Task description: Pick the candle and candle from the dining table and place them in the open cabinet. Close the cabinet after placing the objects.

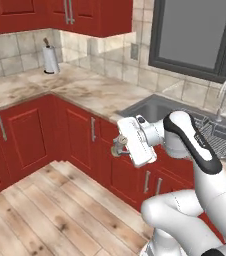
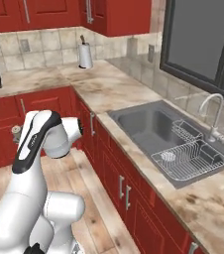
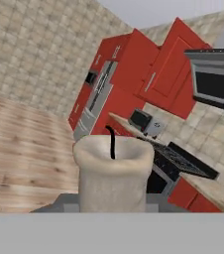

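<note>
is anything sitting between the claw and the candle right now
No. In the hand view the pale candle with its black wick sits right in the shut claw, so nothing separates them. In the left base view the claw hangs over the wooden floor, in front of the red lower cabinets.
</note>
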Robot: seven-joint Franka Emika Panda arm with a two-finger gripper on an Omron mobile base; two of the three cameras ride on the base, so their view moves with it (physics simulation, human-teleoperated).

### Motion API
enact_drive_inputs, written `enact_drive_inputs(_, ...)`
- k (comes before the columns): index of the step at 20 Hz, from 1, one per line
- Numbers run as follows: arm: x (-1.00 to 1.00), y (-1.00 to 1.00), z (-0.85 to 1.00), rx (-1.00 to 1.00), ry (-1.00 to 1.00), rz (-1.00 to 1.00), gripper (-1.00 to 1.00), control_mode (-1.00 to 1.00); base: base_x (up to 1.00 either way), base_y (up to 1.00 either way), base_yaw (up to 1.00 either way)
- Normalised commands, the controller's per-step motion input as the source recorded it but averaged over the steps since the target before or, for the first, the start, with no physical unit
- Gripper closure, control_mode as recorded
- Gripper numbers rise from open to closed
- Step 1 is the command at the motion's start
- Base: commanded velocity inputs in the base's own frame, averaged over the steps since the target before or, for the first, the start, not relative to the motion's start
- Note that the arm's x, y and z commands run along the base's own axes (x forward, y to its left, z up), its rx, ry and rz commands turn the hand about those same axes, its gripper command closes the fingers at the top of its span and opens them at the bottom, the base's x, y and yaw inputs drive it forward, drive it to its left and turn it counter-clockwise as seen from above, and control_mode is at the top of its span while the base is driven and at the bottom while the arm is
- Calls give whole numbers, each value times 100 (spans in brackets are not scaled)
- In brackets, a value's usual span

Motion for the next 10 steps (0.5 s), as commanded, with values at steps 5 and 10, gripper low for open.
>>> enact_drive_inputs(5,0,0,0,0,0,0,100,100,0,38,49)
enact_drive_inputs(10,0,0,0,0,0,0,100,100,0,37,49)
